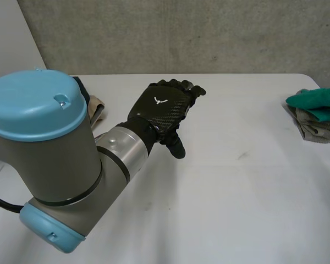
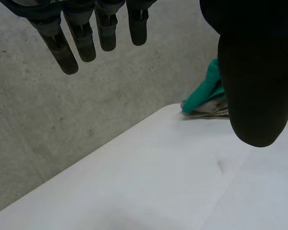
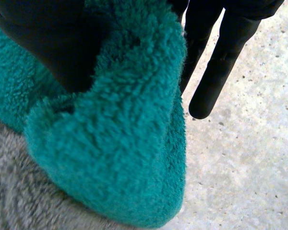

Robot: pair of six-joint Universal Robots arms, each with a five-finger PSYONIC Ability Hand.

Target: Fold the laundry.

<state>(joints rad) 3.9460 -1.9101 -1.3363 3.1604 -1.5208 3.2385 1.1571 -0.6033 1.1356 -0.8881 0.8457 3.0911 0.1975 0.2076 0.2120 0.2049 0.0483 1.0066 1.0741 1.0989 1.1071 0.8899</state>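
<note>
A green towel (image 1: 319,103) lies on top of a folded grey towel (image 1: 318,125) at the table's right edge. In the right wrist view a fold of the green towel (image 3: 110,143) stands up between my right hand's thumb (image 3: 48,43) and its straight fingers (image 3: 221,62), which pinch it over the grey towel (image 3: 19,191). My left hand (image 1: 165,109) hovers over the middle of the table, open and holding nothing. Its fingers (image 2: 81,40) hang straight above the white table (image 2: 149,177), with the towel pile (image 2: 206,98) far beyond them.
A beige cloth (image 1: 97,108) peeks out behind my left arm (image 1: 49,159) at the table's left. A grey concrete wall (image 1: 181,33) runs behind the table's far edge. The wall lies beyond the towels' edge.
</note>
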